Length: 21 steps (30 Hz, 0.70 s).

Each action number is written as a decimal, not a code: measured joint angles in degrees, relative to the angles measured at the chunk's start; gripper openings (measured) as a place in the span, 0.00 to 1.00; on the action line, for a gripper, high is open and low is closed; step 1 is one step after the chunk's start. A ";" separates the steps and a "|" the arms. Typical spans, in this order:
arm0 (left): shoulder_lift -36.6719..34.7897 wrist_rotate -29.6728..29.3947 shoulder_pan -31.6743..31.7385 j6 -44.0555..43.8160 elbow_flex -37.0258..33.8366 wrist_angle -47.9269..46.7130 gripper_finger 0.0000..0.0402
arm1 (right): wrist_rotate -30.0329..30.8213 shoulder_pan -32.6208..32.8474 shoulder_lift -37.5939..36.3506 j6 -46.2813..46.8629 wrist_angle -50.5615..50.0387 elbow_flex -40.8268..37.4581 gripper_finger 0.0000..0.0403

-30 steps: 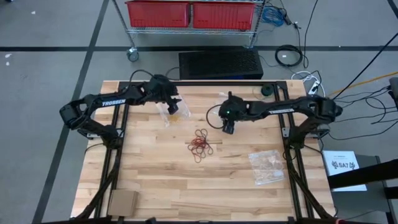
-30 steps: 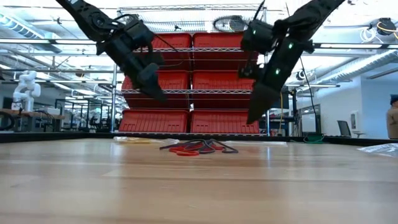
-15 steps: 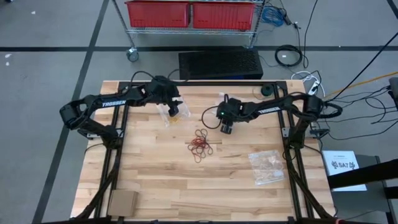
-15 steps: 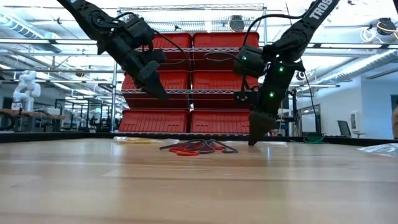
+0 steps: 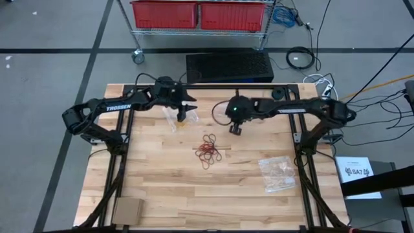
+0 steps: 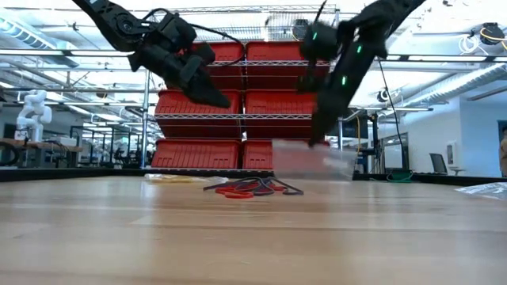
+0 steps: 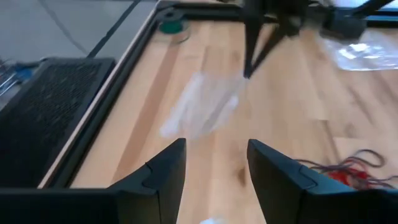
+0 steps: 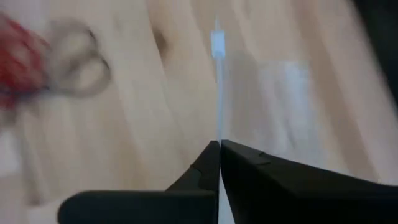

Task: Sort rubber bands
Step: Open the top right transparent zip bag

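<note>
Two arms work: right gripper [image 6: 315, 141], jaws pinched shut on a clear bag [image 6: 313, 162] at centre frame, must bring it toward left gripper [image 7: 214, 163], jaws apart and empty, before rubber bands [image 5: 209, 149] on mid-desk get sorted.

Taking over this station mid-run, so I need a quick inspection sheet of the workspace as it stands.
Surface: wooden table, light butcher-block top.
Job's things: rubber bands, red and dark, piled near the table's middle.
Clutter: clear bag with tan contents toward the right edge; another bag under the left gripper; cardboard piece at the near left corner.
Grippers: left gripper open, raised above the far left of the table; right gripper shut on a thin clear plastic bag, lifted off the table.
Cables: loose coils on the floor behind the table.
Surroundings: wire shelving with red bins.
</note>
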 joint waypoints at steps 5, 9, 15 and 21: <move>0.00 1.96 -2.60 -0.05 0.00 3.20 0.44 | -2.76 0.24 -8.73 3.31 -1.33 0.74 0.00; 0.00 2.66 -5.79 -0.17 0.00 8.43 0.44 | -5.10 1.09 -14.35 4.64 -0.62 1.02 0.00; 0.00 2.25 -7.89 -7.00 0.02 16.15 0.44 | -5.89 4.15 -17.19 5.10 -0.19 1.02 0.00; 0.37 2.26 -8.95 -8.73 0.66 17.46 0.44 | -5.71 6.34 -16.93 5.10 0.68 1.02 0.00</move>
